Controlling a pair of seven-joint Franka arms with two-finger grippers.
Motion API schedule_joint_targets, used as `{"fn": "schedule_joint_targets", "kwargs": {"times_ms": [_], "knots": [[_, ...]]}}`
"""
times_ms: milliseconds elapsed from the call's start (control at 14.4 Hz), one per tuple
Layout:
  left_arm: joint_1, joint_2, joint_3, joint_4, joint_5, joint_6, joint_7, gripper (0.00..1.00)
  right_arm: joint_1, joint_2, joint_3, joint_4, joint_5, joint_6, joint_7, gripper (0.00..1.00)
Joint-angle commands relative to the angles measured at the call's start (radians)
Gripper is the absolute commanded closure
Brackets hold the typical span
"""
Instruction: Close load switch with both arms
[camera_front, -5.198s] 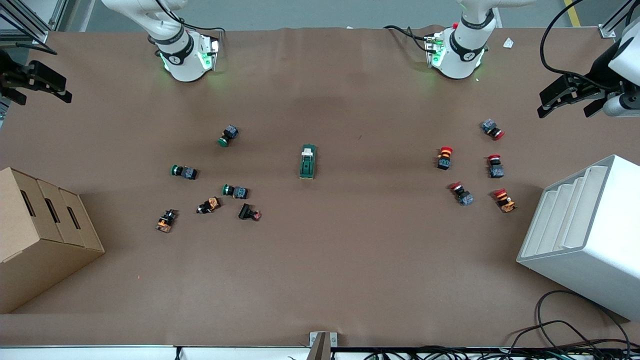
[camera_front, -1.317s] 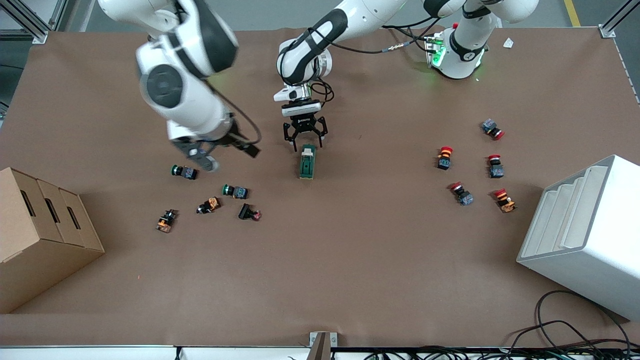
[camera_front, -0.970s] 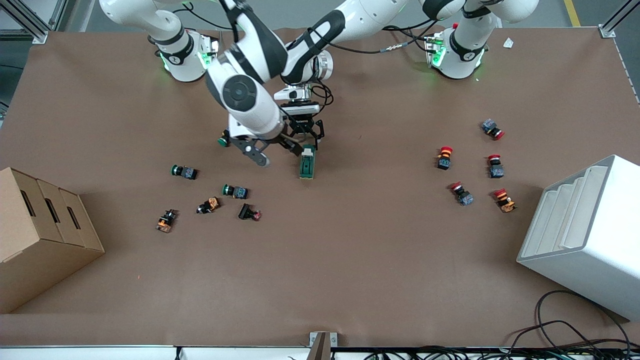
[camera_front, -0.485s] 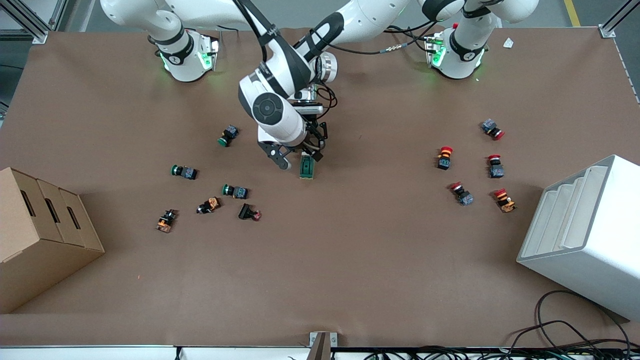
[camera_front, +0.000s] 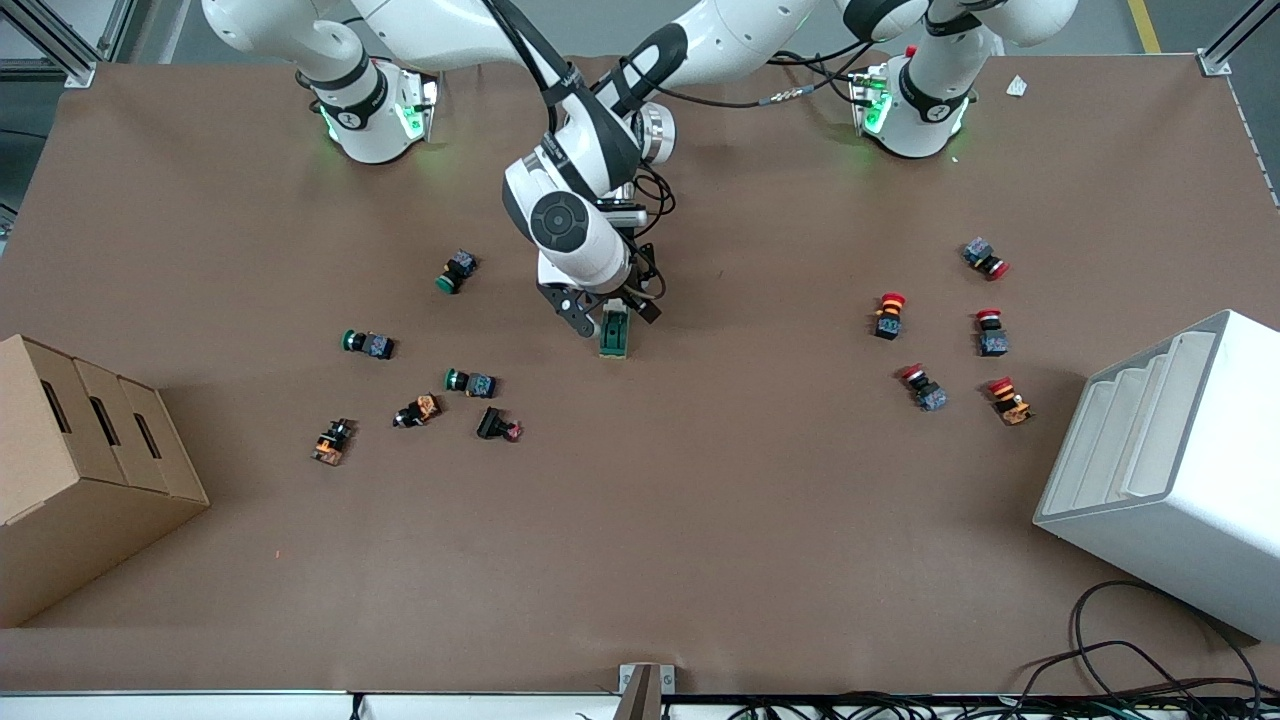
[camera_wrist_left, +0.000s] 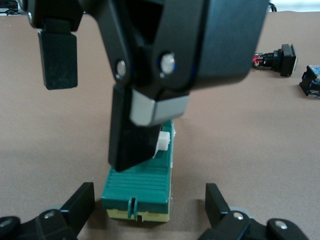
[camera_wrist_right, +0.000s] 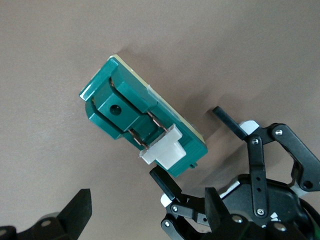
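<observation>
The load switch (camera_front: 615, 334) lies flat on the brown bench (camera_front: 700, 520), near its middle, with the white lever (camera_wrist_right: 165, 150) raised at the end toward the arm bases. The left gripper (camera_wrist_left: 150, 212) sits low at that lever end; its fingers (camera_wrist_left: 80, 205) are spread wide, one on each side of the switch body, not touching it. The right gripper (camera_front: 610, 315) hangs directly over the lever end, fingers (camera_wrist_left: 131, 132) also spread apart, one fingertip just beside the lever. Small push buttons (camera_front: 470, 383) lie scattered well apart from both grippers.
</observation>
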Motion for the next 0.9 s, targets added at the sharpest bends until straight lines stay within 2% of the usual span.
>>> {"fn": "schedule_joint_targets", "kwargs": {"times_ms": [0,554,832], "knots": [[-0.033,0.033,0.007,-0.047,0.002,-0.042,-0.053,0.01,0.016,0.012,-0.012,0.001,0.022,0.021,0.007,0.0],[-0.033,0.101,0.009,-0.023,0.131,-0.098,-0.097,0.01,0.013,0.065,-0.014,0.015,0.021,0.084,0.004,0.0],[-0.033,0.104,0.009,-0.012,0.131,-0.102,-0.096,0.01,0.006,0.072,-0.014,0.034,0.021,0.085,-0.002,0.0]]}}
